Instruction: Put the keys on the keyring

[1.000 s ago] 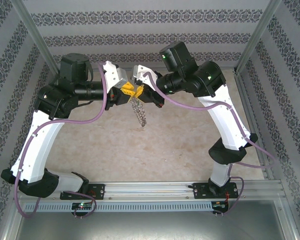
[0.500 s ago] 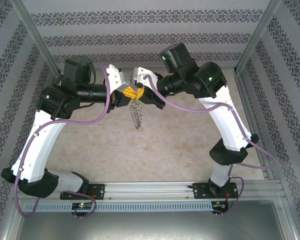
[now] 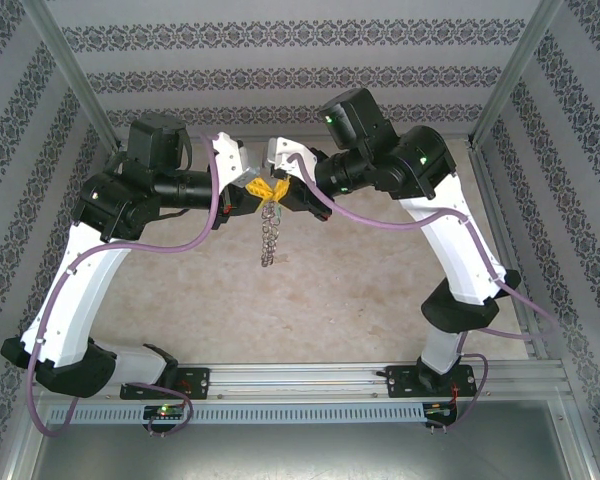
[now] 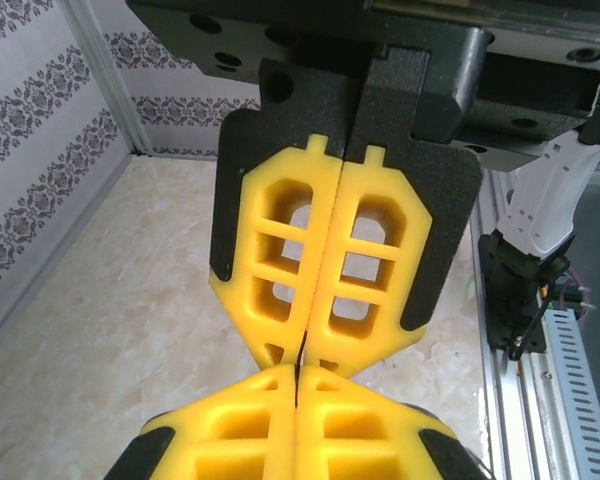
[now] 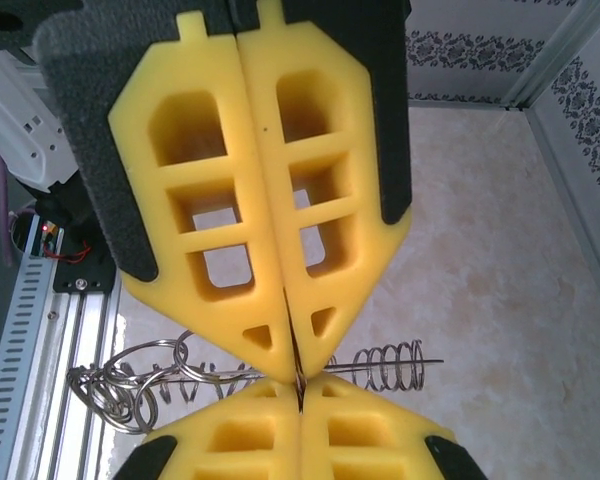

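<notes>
Bright, even diffuse light, faint soft shadows, top cam sharp, wrist cam foregrounds slightly soft

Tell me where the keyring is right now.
In the top view the keyring dangles above the far middle of the table, from the point where the left gripper and right gripper meet tip to tip.

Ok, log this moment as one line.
left gripper: shut | right gripper: shut, tip to tip with left | keyring chain: hangs from meeting tips, off the table

Under left pincer (image 3: 256, 186) and right pincer (image 3: 278, 187): keyring (image 3: 268, 235)
</notes>
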`<state>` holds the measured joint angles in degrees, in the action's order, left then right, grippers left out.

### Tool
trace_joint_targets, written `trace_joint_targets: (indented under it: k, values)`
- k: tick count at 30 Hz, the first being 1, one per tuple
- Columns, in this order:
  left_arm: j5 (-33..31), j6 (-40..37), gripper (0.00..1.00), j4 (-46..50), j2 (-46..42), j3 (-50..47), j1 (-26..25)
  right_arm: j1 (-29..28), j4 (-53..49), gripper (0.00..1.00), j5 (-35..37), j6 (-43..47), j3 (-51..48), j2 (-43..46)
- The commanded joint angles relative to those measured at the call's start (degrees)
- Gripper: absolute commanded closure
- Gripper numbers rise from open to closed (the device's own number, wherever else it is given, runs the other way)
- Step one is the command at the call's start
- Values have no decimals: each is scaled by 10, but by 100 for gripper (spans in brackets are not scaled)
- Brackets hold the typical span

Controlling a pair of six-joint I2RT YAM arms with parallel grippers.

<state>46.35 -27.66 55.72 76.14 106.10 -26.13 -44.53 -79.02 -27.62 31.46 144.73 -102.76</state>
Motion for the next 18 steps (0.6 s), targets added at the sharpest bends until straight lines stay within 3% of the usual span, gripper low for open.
trace_joint_targets:
  k: [1, 6, 13, 18]
  values:
    - [25, 34, 100, -37, -5, 17, 8, -6, 26, 84, 16, -12, -21, 41]
    - [56, 68, 100, -74, -5, 17, 22, 13, 109, 73, 9, -52, -118, 105]
    - [108, 143, 100, -173, -15, -4, 51, 84, 281, 75, -102, -160, -276, 196]
    - [137, 197, 100, -242, -20, -19, 61, 103, 323, 68, -139, -191, -296, 204]
